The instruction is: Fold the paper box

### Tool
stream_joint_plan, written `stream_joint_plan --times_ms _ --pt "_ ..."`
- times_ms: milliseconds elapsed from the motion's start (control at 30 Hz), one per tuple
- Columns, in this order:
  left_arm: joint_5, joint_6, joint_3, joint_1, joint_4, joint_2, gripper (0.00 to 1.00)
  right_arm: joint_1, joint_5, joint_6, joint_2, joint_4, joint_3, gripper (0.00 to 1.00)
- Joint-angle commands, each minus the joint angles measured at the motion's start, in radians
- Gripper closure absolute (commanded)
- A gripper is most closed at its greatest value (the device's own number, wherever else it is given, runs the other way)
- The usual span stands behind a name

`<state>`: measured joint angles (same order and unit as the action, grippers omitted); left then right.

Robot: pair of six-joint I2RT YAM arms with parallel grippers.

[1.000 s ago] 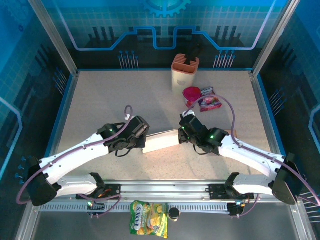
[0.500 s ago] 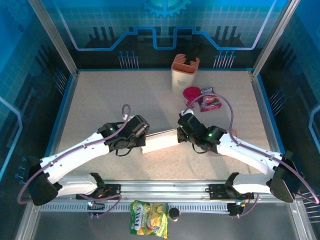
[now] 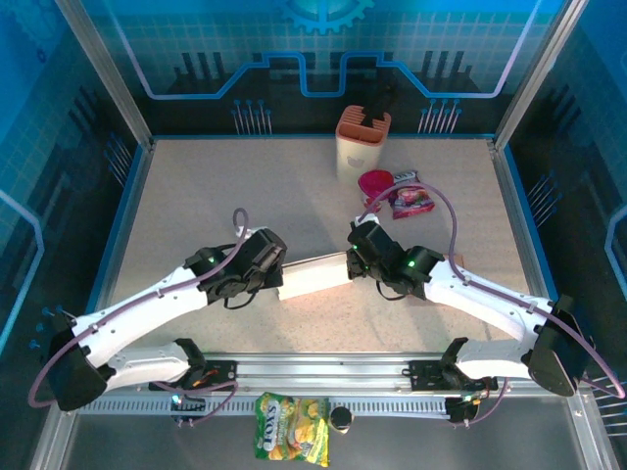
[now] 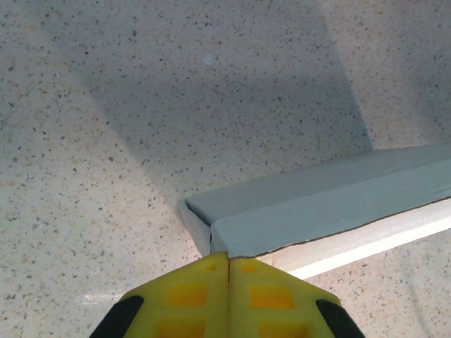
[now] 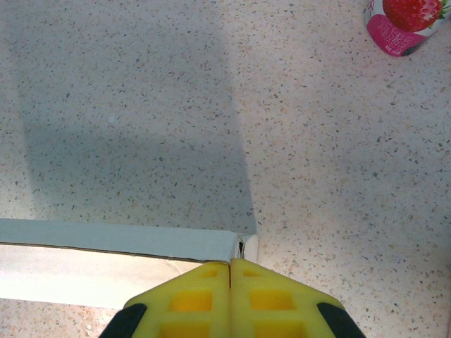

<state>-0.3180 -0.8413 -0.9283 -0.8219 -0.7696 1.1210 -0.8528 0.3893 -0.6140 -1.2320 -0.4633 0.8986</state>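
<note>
Well, the paper box (image 3: 315, 277) looks only partway folded to me: it lies as a long, low white strip just toward 6 o'clock from the middle of the table (image 3: 196, 196), one long wall turned up, its ends seemingly not yet locked. The left gripper (image 4: 227, 258) sits at its 9 o'clock end and the right gripper (image 5: 230, 265) at its 3 o'clock end. Each has its yellow fingers (image 4: 183, 296) pressed together on the thin cardboard, tips against a corner flap, both arms stretched low and angled inward.
</note>
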Motion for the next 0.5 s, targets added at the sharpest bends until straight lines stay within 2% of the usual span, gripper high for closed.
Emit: stream_joint_plan --times_ms 0,100,267,467 --pt "0.015 -0.027 0.036 0.003 0.064 -0.022 1.0 -0.021 -0.023 -0.007 -0.016 -0.009 0.018 1.0" --pt "0.029 -0.031 0.047 0.002 0.077 -0.023 1.0 -0.022 -0.026 -0.004 -0.021 -0.008 0.021 1.0" --pt "0.045 -0.028 -0.01 0.013 0.004 -0.023 1.0 -0.018 -0.031 -0.002 -0.02 -0.03 0.045 1.0" --pt "0.131 0.009 -0.004 0.077 -0.026 -0.027 1.0 0.003 -0.08 -0.002 -0.035 -0.056 0.074 1.0"
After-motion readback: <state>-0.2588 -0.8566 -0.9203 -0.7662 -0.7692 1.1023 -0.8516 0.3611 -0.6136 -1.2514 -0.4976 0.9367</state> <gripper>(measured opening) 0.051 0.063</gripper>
